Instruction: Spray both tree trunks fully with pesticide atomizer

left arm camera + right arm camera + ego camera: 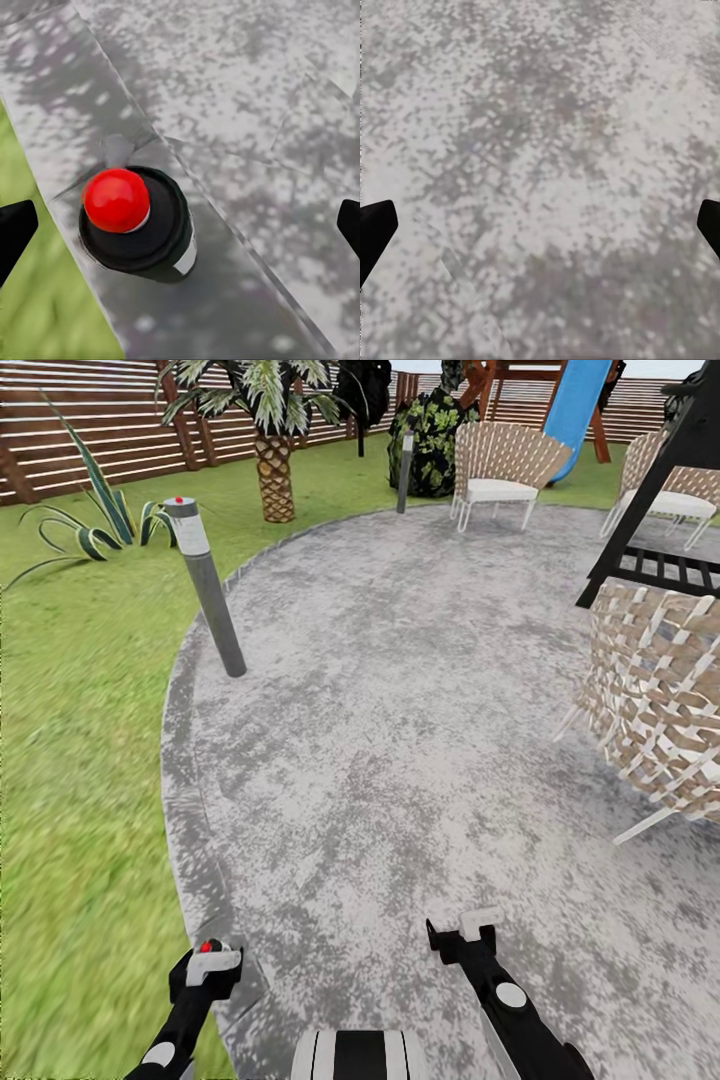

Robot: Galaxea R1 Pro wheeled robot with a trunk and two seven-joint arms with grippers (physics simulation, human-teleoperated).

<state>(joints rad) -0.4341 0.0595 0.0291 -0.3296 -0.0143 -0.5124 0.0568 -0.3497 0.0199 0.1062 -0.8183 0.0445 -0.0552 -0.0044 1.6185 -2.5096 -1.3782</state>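
The pesticide atomizer (139,221) is a black can with a round red top, standing upright on grey paving close to the lawn's edge. My left gripper (182,229) hovers right above it, open, its dark fingertips (15,232) wide apart on either side and not touching the can. In the head view the left gripper (205,970) is low at the left, with the can's red top (207,946) just showing by it. My right gripper (468,935) is open over bare paving (540,150), holding nothing. The two pale-trunked trees are out of view.
A grey bollard (212,595) stands at the paving's left edge, and another (405,460) stands farther back. Woven chairs (660,700) (500,465) and a black frame (665,490) line the right side. A short palm (272,460), spiky plant (100,520) and slat fence (90,430) border the lawn.
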